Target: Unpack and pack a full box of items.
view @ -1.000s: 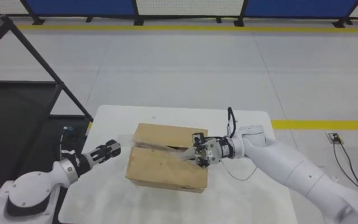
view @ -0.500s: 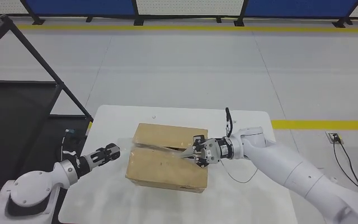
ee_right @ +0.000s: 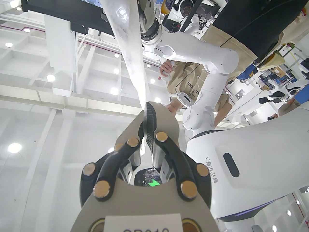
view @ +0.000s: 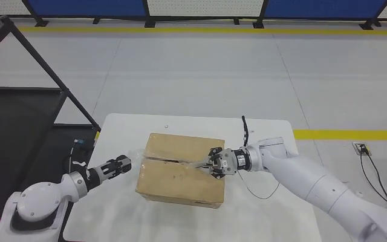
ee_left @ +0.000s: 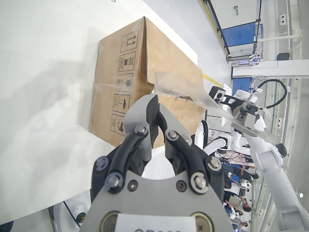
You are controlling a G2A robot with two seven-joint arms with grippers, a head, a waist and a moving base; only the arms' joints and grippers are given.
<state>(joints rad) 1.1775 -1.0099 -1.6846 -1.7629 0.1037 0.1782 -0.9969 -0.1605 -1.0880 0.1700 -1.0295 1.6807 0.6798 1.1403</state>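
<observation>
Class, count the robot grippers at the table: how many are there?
2. The left gripper sits beside the box; the right gripper, above the box, grips the tape strip.

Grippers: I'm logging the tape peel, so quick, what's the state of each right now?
Left gripper: shut, holding nothing.
Right gripper: shut on the clear tape strip.

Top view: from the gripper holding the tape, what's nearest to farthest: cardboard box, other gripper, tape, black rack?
1. Tape strip, clamped in the right gripper.
2. Cardboard box, directly beneath.
3. Left gripper, beyond the box's other end.
4. Black rack, beside the table.
</observation>
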